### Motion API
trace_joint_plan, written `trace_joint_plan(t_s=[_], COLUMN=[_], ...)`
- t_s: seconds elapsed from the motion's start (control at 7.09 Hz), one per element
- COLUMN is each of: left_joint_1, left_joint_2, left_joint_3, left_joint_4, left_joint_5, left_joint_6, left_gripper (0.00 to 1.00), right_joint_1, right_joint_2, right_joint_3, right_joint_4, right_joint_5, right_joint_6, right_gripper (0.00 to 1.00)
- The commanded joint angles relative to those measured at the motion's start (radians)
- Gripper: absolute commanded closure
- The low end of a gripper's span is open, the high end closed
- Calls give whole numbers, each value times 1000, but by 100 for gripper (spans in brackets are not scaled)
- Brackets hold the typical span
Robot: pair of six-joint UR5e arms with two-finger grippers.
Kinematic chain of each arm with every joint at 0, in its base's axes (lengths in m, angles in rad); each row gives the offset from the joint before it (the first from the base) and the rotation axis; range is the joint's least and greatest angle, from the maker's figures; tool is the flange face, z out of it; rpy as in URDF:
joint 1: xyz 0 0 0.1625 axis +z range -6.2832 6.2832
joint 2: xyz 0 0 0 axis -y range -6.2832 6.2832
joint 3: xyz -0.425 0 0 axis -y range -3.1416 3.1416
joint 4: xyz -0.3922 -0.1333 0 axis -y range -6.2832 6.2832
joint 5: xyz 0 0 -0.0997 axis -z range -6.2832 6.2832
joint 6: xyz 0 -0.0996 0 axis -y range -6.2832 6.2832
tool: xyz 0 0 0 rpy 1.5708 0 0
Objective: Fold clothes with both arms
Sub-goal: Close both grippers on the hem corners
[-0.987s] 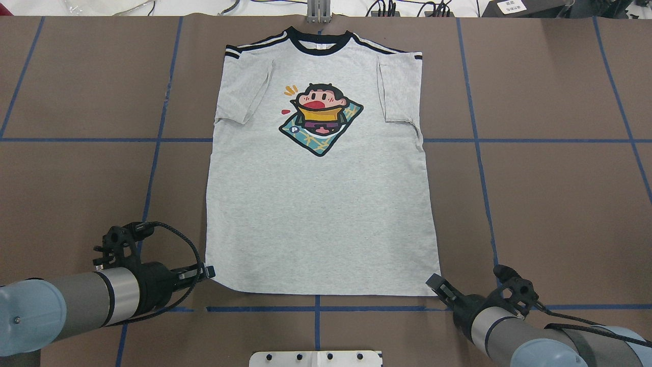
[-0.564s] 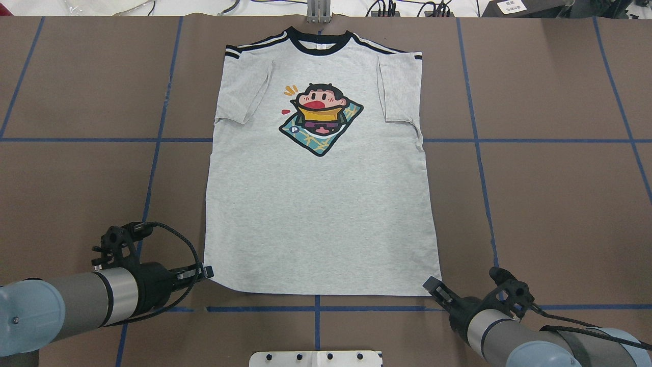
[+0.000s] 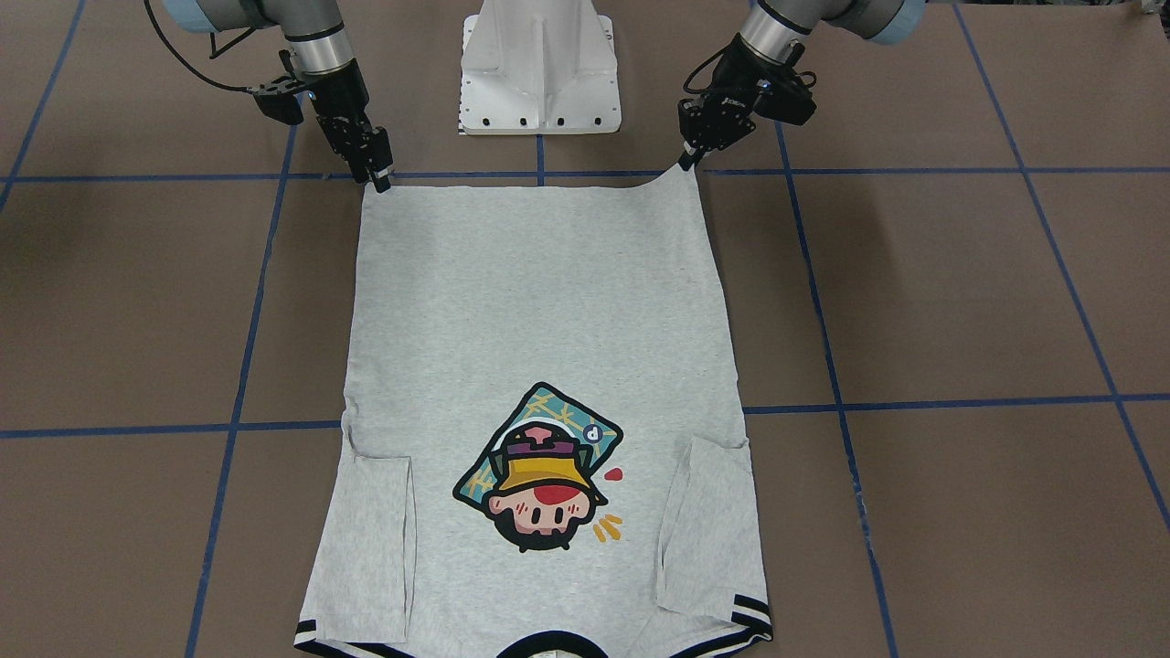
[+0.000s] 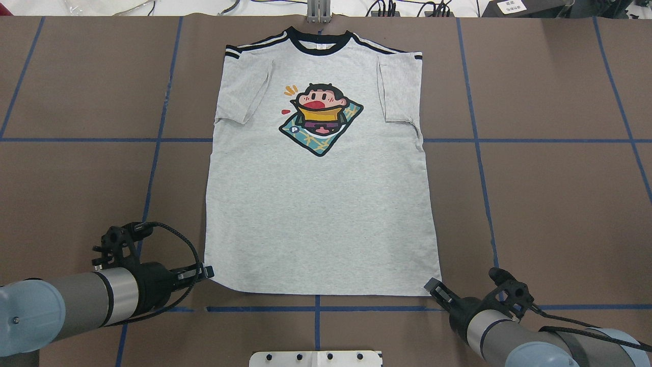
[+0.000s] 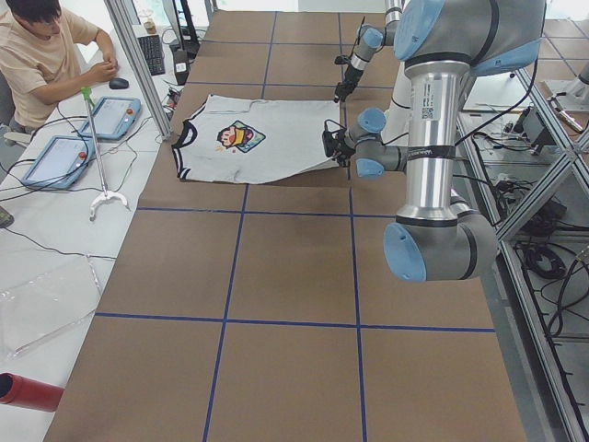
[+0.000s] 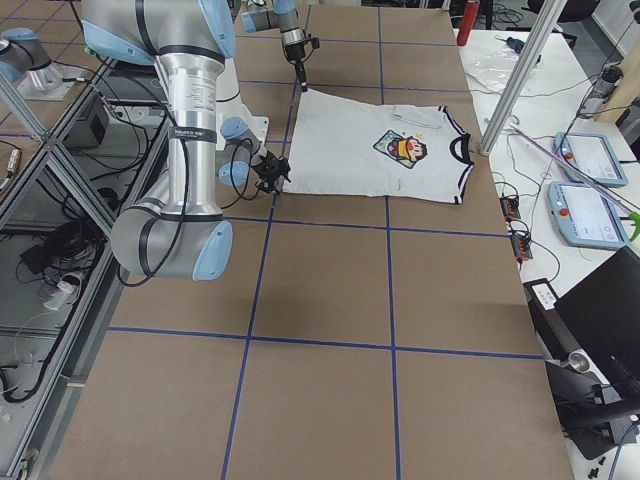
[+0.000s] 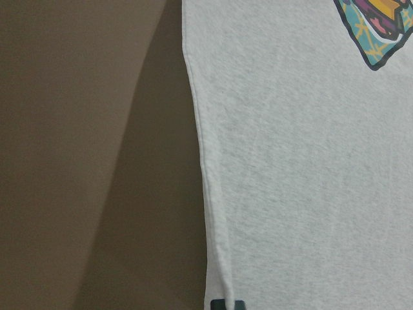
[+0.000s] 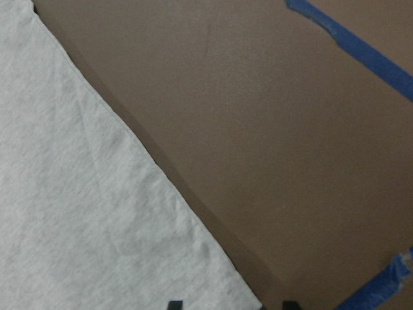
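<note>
Room: brown-covered tabletop point(image 4: 550, 204) crossed by blue tape lines point(image 4: 473, 140), with a white pedestal base point(image 3: 539, 64) at the robot's edge. An operator point(image 5: 46, 55) sits at a bench beyond the far edge.
T-shirt point(image 4: 321, 214): light heather-grey, spread flat and front up in the middle of the tabletop.
Collar point(image 4: 320, 43): black trim, at the far edge, away from the robot.
Hem point(image 4: 321, 293): at the near edge, just short of a tape line running left to right.
Sleeves point(image 4: 244, 97): both folded inward over the body, with the stripes lying along the shoulder line.
Cartoon print point(image 4: 321, 118): on the chest, between the two folded sleeves, upright as seen from the robot's side.
Left arm point(image 4: 76, 300): reaches in low from the near left.
Left pincer point(image 4: 208, 273): at the hem's near left corner and clamped on it. The cloth there is drawn up into a small peak.
Right arm point(image 4: 514, 341): reaches in low from the near right.
Right pincer point(image 4: 432, 285): at the hem's near right corner, standing apart. In the wrist view the corner lies between the two fingertips point(image 8: 173, 305) and is not pinched.
</note>
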Motion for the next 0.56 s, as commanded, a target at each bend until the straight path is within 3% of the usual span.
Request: trace_joint_plan(t_s=[0.0, 0.14, 0.42], left_joint_1=[0, 0, 0], left_joint_2=[-3, -4, -7], left_joint_3=[0, 0, 1], left_joint_4=[0, 0, 0], left_joint_5=[-1, -1, -3], left_joint_6=[0, 0, 0], left_gripper=[100, 100, 100], right_joint_1=[1, 1, 4], right_joint_2=[0, 15, 44], right_joint_3=[-4, -2, -4], right_joint_4=[-3, -29, -46], right_joint_5=[-4, -4, -8], right_joint_6=[-2, 0, 5], right_gripper=[41, 52, 86])
